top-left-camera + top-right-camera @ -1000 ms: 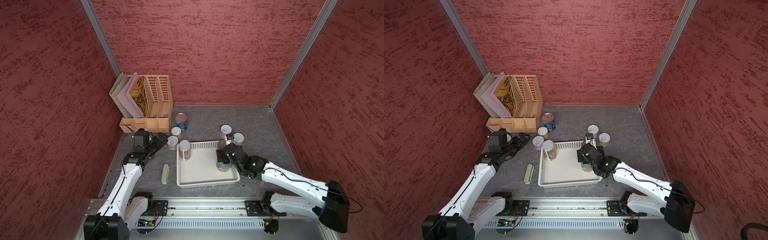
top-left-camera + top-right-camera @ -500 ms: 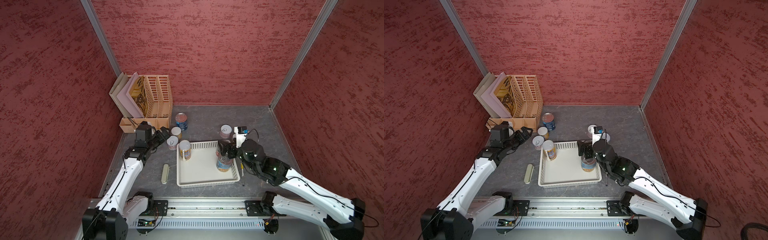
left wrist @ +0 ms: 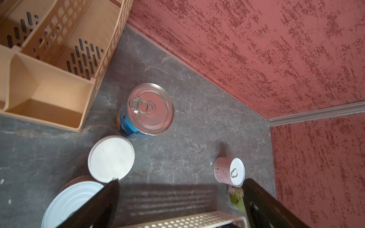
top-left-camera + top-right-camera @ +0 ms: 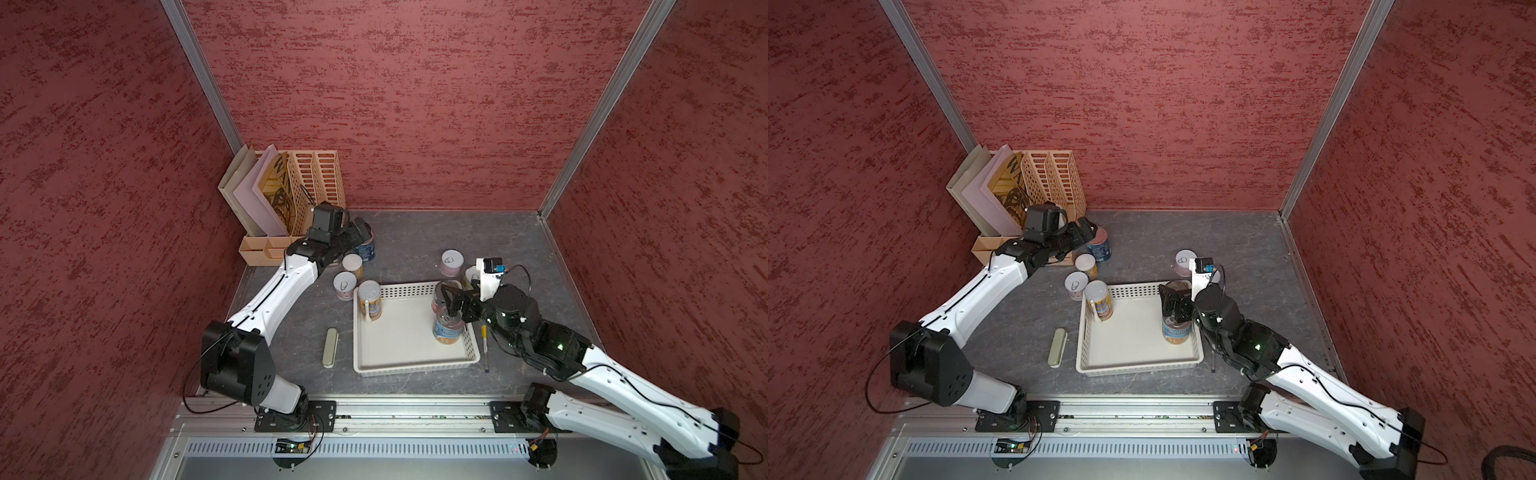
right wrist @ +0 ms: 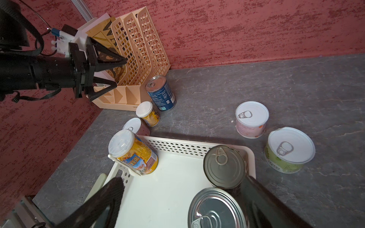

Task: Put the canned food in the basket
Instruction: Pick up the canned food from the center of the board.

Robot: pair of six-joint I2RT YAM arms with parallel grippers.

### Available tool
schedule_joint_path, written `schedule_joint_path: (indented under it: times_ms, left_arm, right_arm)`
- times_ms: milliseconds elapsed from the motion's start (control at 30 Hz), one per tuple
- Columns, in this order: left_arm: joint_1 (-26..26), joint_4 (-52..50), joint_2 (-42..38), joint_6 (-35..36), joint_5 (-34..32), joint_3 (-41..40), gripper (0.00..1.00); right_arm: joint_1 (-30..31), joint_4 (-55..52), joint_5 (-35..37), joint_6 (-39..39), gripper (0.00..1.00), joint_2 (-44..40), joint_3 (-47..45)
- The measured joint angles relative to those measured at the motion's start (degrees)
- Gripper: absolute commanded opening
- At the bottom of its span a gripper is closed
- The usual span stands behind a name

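Note:
The white basket (image 4: 415,368) holds three cans: a slim yellow-labelled can (image 4: 370,300), a dark can (image 4: 441,291) and a blue-labelled can (image 4: 448,330). My right gripper (image 5: 183,178) hangs open over the blue-labelled can (image 5: 216,209), gripping nothing. At the back left, my left gripper (image 4: 359,232) is open above a second blue can (image 3: 150,110), which lies ahead of its fingertips. Small white-topped cans stand outside the basket: two on the left (image 4: 352,264) (image 4: 344,284), a pink can (image 4: 451,262) and a green can (image 5: 289,150) on the right.
A tall beige file holder (image 4: 307,187) with folders fills the back left corner, close behind my left gripper. An olive case (image 4: 330,353) lies left of the basket and a pen (image 4: 484,345) lies along its right side. Red walls close three sides.
My right gripper has lifted and drawn back from the blue-labelled can, which stays in the basket. My left gripper has moved toward the back, from the small cans to the blue can.

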Motion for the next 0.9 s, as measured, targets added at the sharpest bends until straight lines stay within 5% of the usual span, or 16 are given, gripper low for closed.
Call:
schedule_joint_path:
  times_ms: [233, 900]
  left_arm:
    - [0.3, -3.1, 6.4, 3.9, -1.6, 11.0, 1.00]
    - [-0.2, -3.3, 22.4, 16.2, -6.0, 22.2, 1.00]
  right_arm:
    - [0.0, 0.1, 0.1, 0.0, 0.98, 0.8, -0.3]
    - [0.0, 0.5, 0.0, 0.0, 0.99, 2.5, -0.4]
